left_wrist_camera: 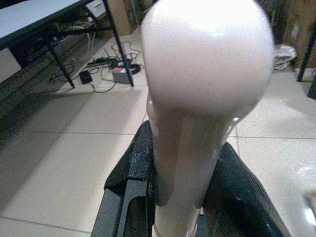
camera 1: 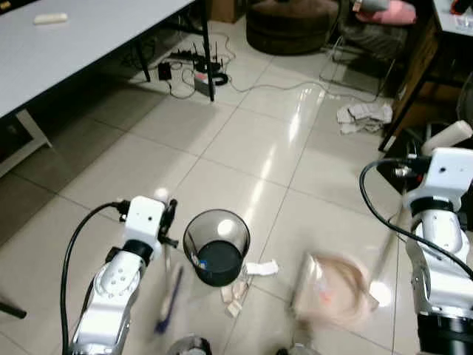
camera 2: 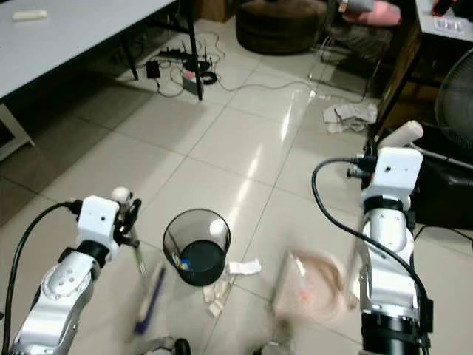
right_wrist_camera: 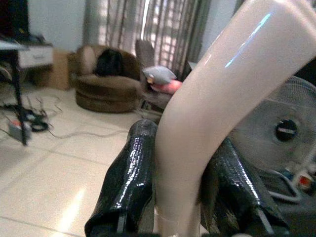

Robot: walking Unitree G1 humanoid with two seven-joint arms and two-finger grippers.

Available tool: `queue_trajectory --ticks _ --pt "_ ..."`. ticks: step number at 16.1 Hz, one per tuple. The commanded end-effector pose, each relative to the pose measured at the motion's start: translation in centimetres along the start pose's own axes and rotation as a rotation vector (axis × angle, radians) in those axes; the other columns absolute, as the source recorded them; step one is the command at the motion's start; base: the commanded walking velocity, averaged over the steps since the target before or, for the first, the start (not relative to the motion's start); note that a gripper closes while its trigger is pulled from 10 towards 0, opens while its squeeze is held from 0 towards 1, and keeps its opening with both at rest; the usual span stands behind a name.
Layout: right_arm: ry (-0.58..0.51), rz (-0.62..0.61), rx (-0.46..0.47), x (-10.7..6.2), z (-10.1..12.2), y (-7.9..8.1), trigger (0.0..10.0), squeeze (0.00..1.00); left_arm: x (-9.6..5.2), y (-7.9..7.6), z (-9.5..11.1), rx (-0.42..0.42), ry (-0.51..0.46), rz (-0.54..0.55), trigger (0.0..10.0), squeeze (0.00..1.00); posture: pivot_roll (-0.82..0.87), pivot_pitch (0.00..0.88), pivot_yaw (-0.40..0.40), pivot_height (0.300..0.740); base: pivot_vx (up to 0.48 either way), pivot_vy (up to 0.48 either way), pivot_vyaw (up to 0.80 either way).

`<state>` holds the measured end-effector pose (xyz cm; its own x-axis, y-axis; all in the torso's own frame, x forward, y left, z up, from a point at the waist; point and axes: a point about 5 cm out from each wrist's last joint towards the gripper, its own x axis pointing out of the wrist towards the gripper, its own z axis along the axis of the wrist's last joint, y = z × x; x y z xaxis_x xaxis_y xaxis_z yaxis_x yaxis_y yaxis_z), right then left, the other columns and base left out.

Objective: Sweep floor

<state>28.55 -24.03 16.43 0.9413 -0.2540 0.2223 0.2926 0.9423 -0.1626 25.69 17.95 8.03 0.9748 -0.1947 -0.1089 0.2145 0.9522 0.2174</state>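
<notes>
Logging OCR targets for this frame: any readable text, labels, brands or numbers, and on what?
None readable.
Box on the white table: too small to tell if it is marked.
Crumpled papers by the far table leg: any print too small.
Scraps beside the bin: blurred.
Dustpan: motion-blurred.

Your two arms over the tiled floor [camera 2: 244, 148], each holding a handle.

Your left gripper [camera 2: 127, 211] grips the broom [camera 2: 148, 299]; the black bin [camera 2: 196, 248] sits between it and the blurred dustpan [camera 2: 310, 292], paper scraps [camera 2: 229, 277] alongside.
</notes>
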Motion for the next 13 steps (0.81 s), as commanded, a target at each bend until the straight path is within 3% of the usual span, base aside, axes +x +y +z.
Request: queue_trajectory --ticks 1,2,9,13 --pt "0.006 0.011 0.041 -0.3 0.2 0.4 10.0 0.00 0.0 0.0 0.5 0.013 -0.018 -0.008 10.0 0.00 0.03 0.079 0.037 0.740 0.000 0.000 0.00" --pt "0.023 -0.013 0.104 -0.4 0.0 0.4 10.0 0.00 -0.1 0.1 0.5 0.013 -0.018 -0.008 10.0 0.00 0.03 0.079 0.038 0.740 0.000 0.000 0.00" --pt "0.019 0.056 0.121 -0.4 0.4 1.4 10.0 0.00 -0.2 0.0 0.6 0.006 -0.015 -0.016 10.0 0.00 0.03 0.084 0.031 0.740 0.000 0.000 0.00" --pt "0.025 0.055 0.140 -0.8 0.1 1.5 10.0 0.00 -0.1 -0.1 0.5 0.005 -0.013 -0.022 10.0 0.00 0.03 0.085 0.037 0.740 -0.276 0.000 0.00"
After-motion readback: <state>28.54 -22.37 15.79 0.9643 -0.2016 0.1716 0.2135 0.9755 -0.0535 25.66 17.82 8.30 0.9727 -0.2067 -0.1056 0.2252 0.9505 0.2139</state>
